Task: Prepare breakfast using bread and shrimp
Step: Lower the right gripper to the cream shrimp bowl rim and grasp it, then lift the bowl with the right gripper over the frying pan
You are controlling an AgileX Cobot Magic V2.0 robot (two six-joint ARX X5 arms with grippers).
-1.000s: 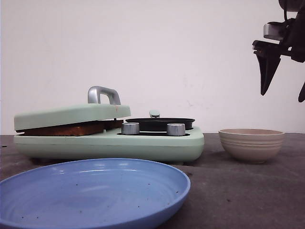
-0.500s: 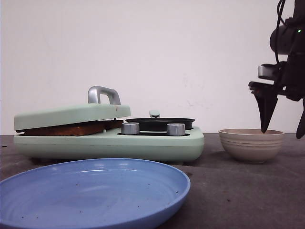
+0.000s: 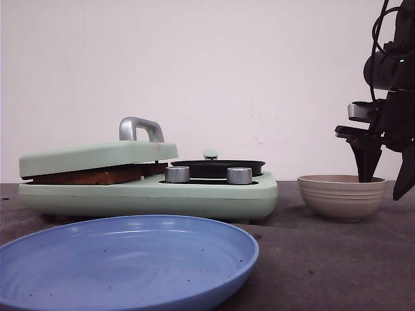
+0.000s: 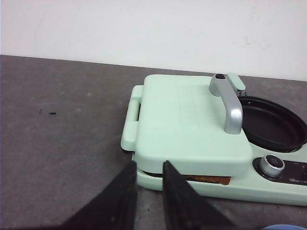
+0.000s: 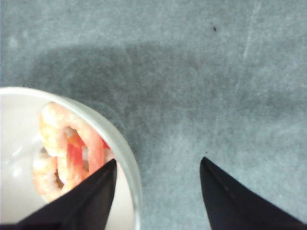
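Seemingly bread (image 3: pixel 87 175) under green lid (image 3: pixel 97 155).

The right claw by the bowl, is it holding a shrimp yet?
No. The right gripper is open and holds nothing. One finger dips inside the bowl beside the shrimp; the other hangs outside the rim.

Low front view across table (image 3: pixel 324 259), wrist views looking down close

mint-green cooker (image 3: pixel 194 194), silver handle (image 3: pixel 139 127) | blue speckled plate (image 3: pixel 123 259) | beige ridged bowl (image 3: pixel 342 196) | pink-orange shrimp (image 5: pixel 67 148) | brown toast edge (image 3: pixel 91 175) | dark grey table (image 3: pixel 324 259)
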